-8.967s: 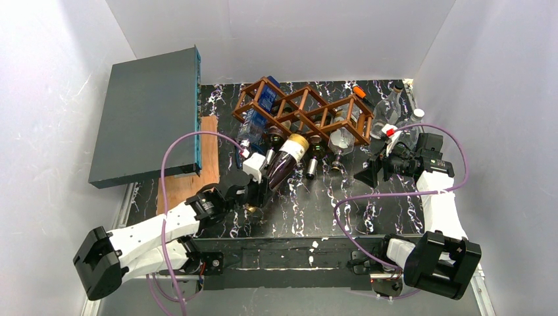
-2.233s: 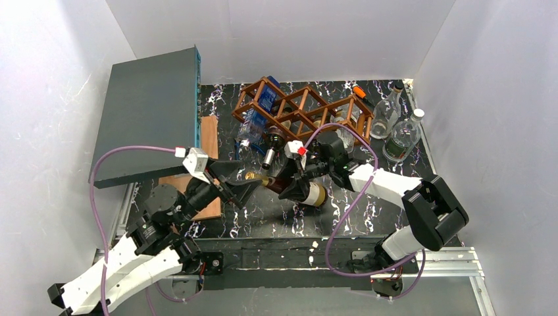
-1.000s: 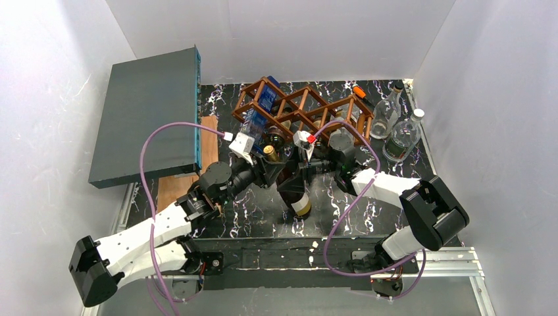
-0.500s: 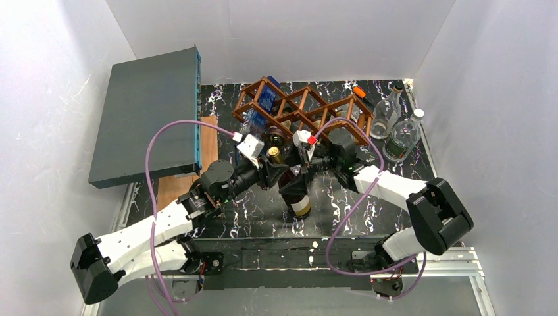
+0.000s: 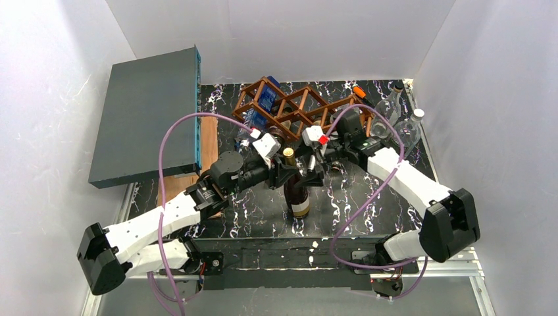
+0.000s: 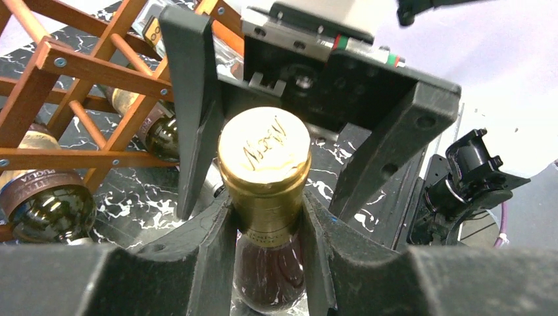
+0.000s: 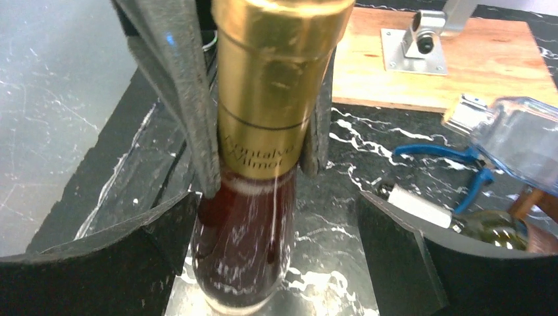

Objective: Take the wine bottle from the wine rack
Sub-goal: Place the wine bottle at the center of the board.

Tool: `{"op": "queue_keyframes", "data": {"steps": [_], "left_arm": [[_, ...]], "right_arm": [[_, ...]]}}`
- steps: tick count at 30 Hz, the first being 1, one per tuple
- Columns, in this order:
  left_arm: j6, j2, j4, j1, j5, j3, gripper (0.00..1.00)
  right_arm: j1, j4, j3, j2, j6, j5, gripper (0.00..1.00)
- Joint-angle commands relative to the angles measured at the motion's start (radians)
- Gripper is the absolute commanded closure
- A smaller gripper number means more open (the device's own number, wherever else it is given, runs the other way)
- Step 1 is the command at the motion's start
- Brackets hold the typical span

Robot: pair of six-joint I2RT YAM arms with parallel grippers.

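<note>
The wine bottle [image 5: 297, 194], dark glass with a gold foil neck, stands upright on the black marble table in front of the brown wooden wine rack [image 5: 303, 108]. My left gripper [image 5: 284, 172] comes in from the left and is shut on the gold neck [image 6: 264, 158], one finger [image 6: 214, 243] pressed against each side. From the right, my right gripper [image 5: 309, 172] is open. Its fingers [image 7: 395, 257] straddle the bottle's shoulder [image 7: 247, 243] with a wide gap on the right and the left one close beside the glass.
Several other bottles lie in the rack, necks toward me [image 5: 273, 138], among them a blue one [image 5: 263, 102]. Two clear glass bottles [image 5: 401, 131] stand at the back right. A grey flat box [image 5: 148, 115] and a wooden board [image 5: 197, 164] fill the left. Blue pliers [image 7: 460, 158] lie near the rack.
My left gripper has closed on the bottle's neck. The right gripper has opened and let go, its arm swinging back to the right. The bottle now stands more upright.
</note>
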Motion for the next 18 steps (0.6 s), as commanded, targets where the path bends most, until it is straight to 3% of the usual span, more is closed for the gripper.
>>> {"op": "queue_keyframes", "data": {"steps": [1,6,18], "left_arm": [[0.047,0.022,0.023,0.004,0.04,0.071,1.0],[0.005,0.033,0.019,0.002,0.063,0.064,0.88],[-0.117,-0.049,-0.089,0.002,0.077,0.028,0.29]], "right_arm": [[-0.076,-0.422,0.091,-0.057,-0.379,-0.025,0.02],[-0.158,-0.62,0.121,-0.11,-0.527,0.011,0.02],[-0.176,-0.819,0.169,-0.154,-0.587,0.07,0.0]]}}
